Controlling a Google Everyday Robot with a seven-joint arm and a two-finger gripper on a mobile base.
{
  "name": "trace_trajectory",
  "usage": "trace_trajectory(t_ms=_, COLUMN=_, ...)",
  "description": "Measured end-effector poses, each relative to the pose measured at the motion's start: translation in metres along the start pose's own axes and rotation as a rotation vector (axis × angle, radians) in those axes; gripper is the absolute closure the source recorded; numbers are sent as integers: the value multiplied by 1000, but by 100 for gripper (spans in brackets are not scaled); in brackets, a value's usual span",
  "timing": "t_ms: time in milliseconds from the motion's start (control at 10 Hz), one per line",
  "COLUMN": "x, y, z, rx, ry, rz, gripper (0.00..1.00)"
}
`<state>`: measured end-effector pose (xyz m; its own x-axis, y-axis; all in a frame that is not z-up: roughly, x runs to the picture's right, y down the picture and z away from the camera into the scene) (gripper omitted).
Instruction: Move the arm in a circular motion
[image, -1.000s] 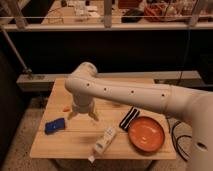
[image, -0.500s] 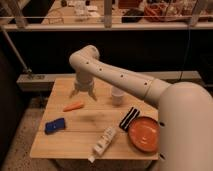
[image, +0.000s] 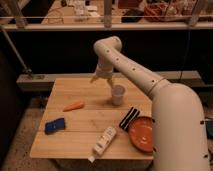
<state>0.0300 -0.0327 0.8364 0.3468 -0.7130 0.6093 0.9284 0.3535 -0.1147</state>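
The arm (image: 135, 75) is thick, cream-white and dotted. It rises from the lower right and bends at an elbow near the top centre. Its gripper (image: 101, 78) points down from that elbow and hangs above the back part of the wooden table (image: 75, 90). The fingers are spread apart and hold nothing. The gripper is behind and left of a white cup (image: 118, 95), and apart from it.
On the table lie an orange carrot (image: 73, 106), a blue object (image: 54, 125), a white bottle (image: 104, 141), a black-and-white striped item (image: 129, 118) and an orange bowl (image: 142, 133). A rail and cluttered shelves stand behind the table.
The arm has swung toward the back right. The gripper has moved from over the table's left-middle, near the carrot, to above the back part.
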Motion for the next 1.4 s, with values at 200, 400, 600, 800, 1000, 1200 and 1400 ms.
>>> trace_trajectory(t_ms=200, x=23, y=42, z=0, rx=-7, ry=11, rz=90, gripper=20)
trace_trajectory(t_ms=400, x=31, y=66, z=0, rx=-12, ry=20, rz=146, gripper=20)
trace_trajectory(t_ms=600, x=31, y=91, z=4, rx=-18, ry=31, rz=223, gripper=20)
trace_trajectory(t_ms=800, x=25, y=134, z=7, rx=-24, ry=37, rz=310, gripper=20)
trace_trajectory(t_ms=1000, x=5, y=196, z=7, rx=-31, ry=41, rz=404, gripper=20)
trace_trajectory(t_ms=1200, x=-25, y=240, z=3, rx=-37, ry=48, rz=465, gripper=20)
trace_trajectory(t_ms=1400, x=-41, y=255, z=-4, rx=-41, ry=51, rz=464, gripper=20)
